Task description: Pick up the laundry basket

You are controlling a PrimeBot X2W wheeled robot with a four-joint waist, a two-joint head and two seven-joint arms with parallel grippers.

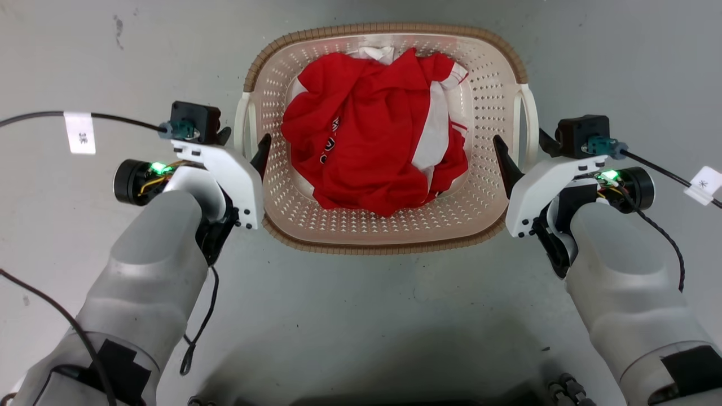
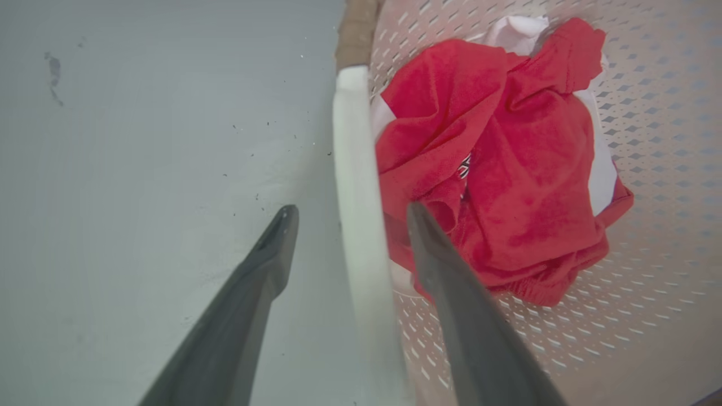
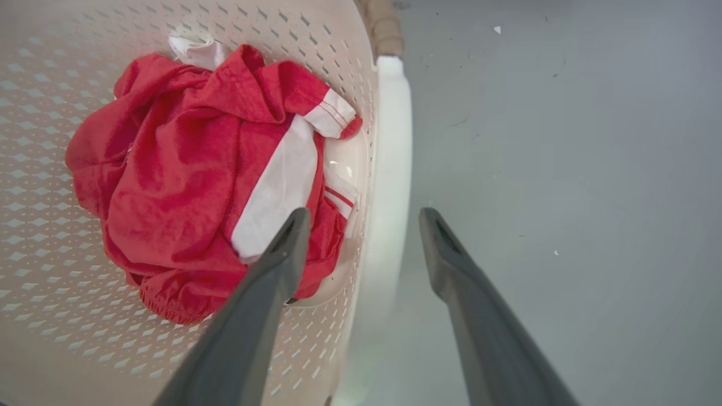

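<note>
Laundry basket (image 1: 383, 243) sits on the grey floor (image 1: 361, 316), centred ahead of me, with a red-and-white garment (image 1: 378, 141) bunched in the bottom. The rim looks level and there's no tilt, so I judge it's not lifted yet.

Status: approach looks done, grasp isn't.
- Left end effector (image 1: 243, 144) straddles the left handle (image 1: 241, 118) with its fingers apart, one inside the basket and one outside over the floor. In the left wrist view the white bar (image 2: 352, 169) runs up between the fingers with a gap on each side.
- Right end effector (image 1: 522, 144) mirrors it on the right handle (image 1: 530, 113), also apart. In the right wrist view the bar (image 3: 392, 141) has a gap on both sides.
- I can't confirm contact on either side.

Left to do: close both on the handles, then raise both arms together so the load stays level.

Room:
- The outer fingers are over bare floor with nothing beside them.
- The inner fingers are the tight side, between handle and perforated wall.
- In the left wrist view the inner finger overlaps the red cloth. I can't tell the depth, so closing could pinch fabric.
- The brown rim starts where each handle's far end meets the basket, so there's little slack to slide forward along the bar.
- Wrist cables (image 1: 654, 160) trail outward, away from the basket.
</note>
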